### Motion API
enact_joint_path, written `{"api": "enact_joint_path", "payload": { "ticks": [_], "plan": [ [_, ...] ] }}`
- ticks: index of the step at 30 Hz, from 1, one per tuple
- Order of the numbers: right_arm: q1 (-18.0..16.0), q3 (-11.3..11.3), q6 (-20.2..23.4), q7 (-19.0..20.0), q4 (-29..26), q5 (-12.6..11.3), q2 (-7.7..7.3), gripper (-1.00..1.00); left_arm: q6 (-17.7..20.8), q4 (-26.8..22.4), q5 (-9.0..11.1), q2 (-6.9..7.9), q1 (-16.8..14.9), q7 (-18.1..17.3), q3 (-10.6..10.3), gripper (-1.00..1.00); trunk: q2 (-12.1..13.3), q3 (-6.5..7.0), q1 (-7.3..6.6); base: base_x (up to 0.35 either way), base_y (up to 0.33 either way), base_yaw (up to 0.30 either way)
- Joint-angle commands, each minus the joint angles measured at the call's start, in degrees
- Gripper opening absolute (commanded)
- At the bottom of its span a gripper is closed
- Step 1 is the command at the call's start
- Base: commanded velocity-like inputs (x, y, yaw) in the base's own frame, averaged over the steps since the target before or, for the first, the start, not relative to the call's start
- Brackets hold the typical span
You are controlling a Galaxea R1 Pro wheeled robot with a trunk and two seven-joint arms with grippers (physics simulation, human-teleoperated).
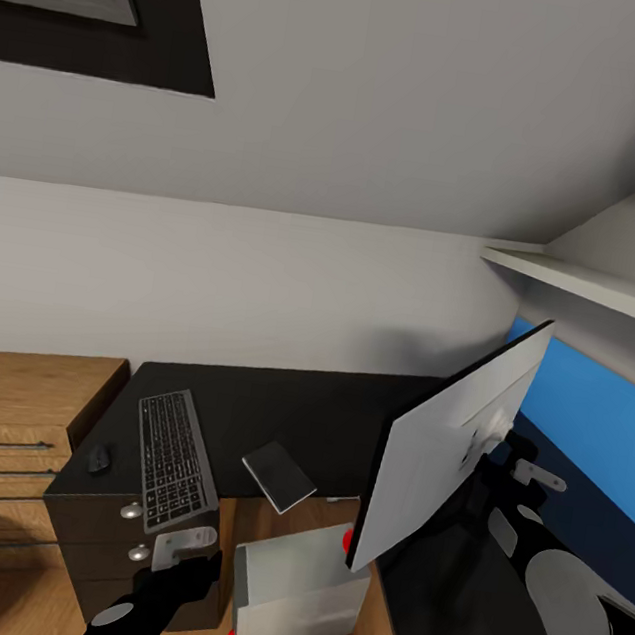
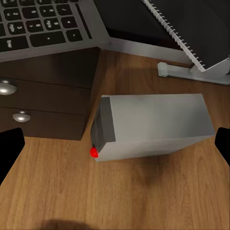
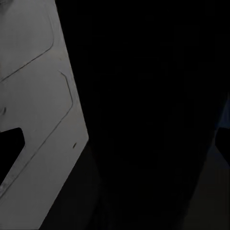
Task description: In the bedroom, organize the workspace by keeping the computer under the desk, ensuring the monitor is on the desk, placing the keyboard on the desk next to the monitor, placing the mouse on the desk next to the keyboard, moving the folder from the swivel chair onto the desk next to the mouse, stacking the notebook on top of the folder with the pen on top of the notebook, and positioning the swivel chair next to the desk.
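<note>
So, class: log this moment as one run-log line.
monitor: tilted on desk | keyboard: on desk | computer: on floor | left gripper: open

The black left arm rises from six o'clock in the head view, its white-tipped black left pincer [image 1: 187,545] pointing to twelve, jaws spread wide. The black-and-white right arm enters from four o'clock; its right pincer [image 1: 528,475] reaches toward ten, grip state hidden.

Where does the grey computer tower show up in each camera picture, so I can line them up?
Head view: the computer stands on the wood floor at lower centre, between the drawer unit and the monitor.
Left wrist view: it shows mid-picture, seen from above, red dot at its front.
Right wrist view: I cannot make it out there.
Shared landmark: the keyboard above the drawers.
</note>
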Motion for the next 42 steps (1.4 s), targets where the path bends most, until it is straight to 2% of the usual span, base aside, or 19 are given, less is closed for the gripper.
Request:
{"api": "enact_joint_path", "payload": {
  "ticks": [1, 6, 13, 14, 42],
  "plan": [
    [-0.1, -0.2, -0.2, -0.2, 0.1, 0.6, 0.0, 1.0, 0.1, -0.1, 0.6, 0.0, 0.0, 0.5, -0.1, 1.0, 0.0, -0.06, 0.03, 0.181, 0.0, 0.0],
    [-0.1, -0.2, -0.2, -0.2, 0.1, 1.6, 0.0, 1.0, 0.1, -0.1, 0.6, 0.0, 0.0, 0.5, -0.1, 1.0, 0.0, -0.06, 0.03, 0.075, 0.0, 0.0],
    [-0.1, -0.2, -0.2, -0.2, 0.1, 1.7, 0.0, 1.0, 0.1, -0.1, 0.6, 0.0, 0.0, 0.5, -0.1, 1.0, 0.0, -0.06, 0.03, 0.004, 0.0, 0.0],
    [-0.1, -0.2, -0.2, -0.2, 0.1, 1.7, 0.0, -1.0, 0.1, -0.1, 0.6, 0.0, 0.0, 0.5, -0.1, 1.0, 0.0, -0.06, 0.03, 0.0, 0.0, 0.0],
    [-0.1, -0.2, -0.2, -0.2, 0.0, 1.7, -0.03, -1.0, 0.1, -0.1, 0.6, 0.0, 0.0, 0.5, -0.1, 1.0, 0.0, -0.06, 0.03, 0.0, 0.0, 0.0]
  ]
}}
